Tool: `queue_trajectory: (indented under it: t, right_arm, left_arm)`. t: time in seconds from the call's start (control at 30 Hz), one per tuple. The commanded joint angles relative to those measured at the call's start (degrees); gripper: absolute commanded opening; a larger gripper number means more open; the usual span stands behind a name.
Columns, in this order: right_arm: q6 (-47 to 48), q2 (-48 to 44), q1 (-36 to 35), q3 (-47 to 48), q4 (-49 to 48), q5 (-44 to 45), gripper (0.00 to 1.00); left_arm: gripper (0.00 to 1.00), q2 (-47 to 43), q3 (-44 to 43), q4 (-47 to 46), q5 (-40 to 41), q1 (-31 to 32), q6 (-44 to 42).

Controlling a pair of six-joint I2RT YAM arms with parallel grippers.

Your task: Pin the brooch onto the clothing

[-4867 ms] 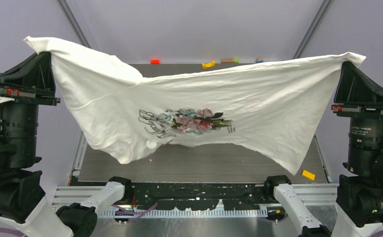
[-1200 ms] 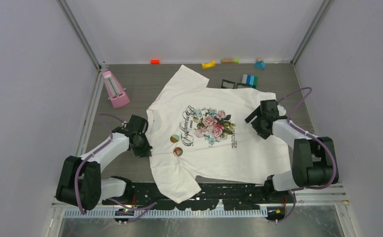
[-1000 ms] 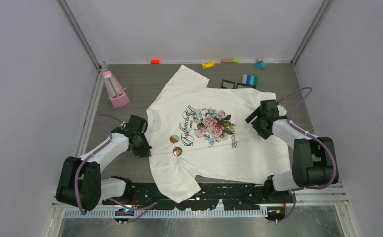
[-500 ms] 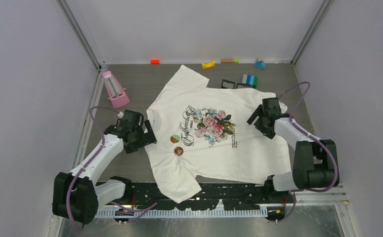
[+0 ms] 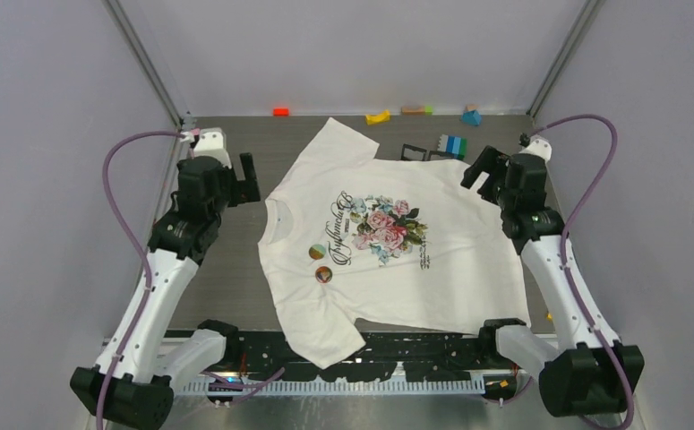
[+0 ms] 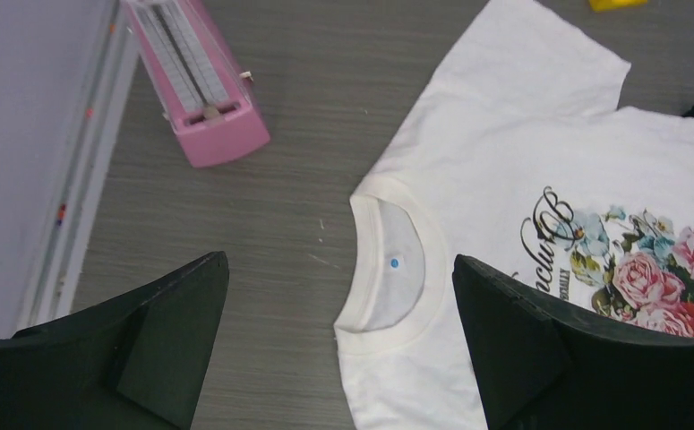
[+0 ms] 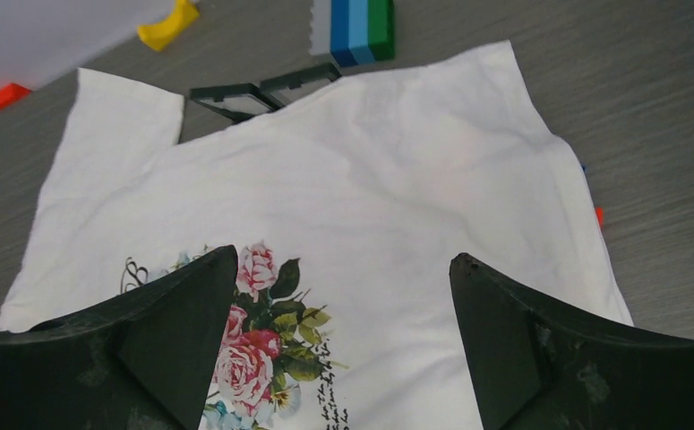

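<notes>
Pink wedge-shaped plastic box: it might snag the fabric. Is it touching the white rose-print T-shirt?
Apart. The left wrist view shows bare grey table between the pink wedge-shaped plastic box and the white rose-print T-shirt.

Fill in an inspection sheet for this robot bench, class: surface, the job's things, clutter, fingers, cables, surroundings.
Surface: grey wood-grain table.
Job's things: white T-shirt spread flat, print up; upper badge and lower badge on its chest beside the lettering; whether they are pinned cannot be told.
Clutter: pink case left of the collar; red block, yellow block and blue-green blocks towards the far edge; black frames at the shirt's far edge.
Fingers: left fingers open near the collar; right fingers open near the hem; nothing held.
Cables: left purple cable and right purple cable loop clear of the shirt.
Surroundings: plain grey walls; metal rails along the table's sides; black base with a toothed metal strip at the near edge.
</notes>
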State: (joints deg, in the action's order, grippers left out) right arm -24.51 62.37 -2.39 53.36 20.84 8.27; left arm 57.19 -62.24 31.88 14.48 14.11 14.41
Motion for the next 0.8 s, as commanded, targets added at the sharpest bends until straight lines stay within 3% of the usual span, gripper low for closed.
queue_trajectory:
  t: [0.0, 0.17, 0.3, 0.77]
  right_arm:
    - [5.02, -9.28, -0.02, -6.23, -10.3, -3.67, 0.95]
    - [5.53, -19.54, -0.41, -16.33, -19.09, -4.64, 0.97]
    - [5.55, -23.28, -0.83, -19.99, -20.55, -4.58, 0.99]
    - [5.69, -21.6, -3.41, -18.94, -18.05, -2.48, 1.0]
  left_arm:
    - [1.0, -7.46, 5.33, -10.07, 6.06, -0.31, -8.08]
    - [1.0, -15.74, 10.96, -12.15, 3.76, -0.31, -8.37]
    - [1.0, -17.77, 11.85, -12.73, 5.39, -0.31, -8.93]
    - [1.0, -16.87, 12.07, -12.1, 6.35, -0.31, -9.13]
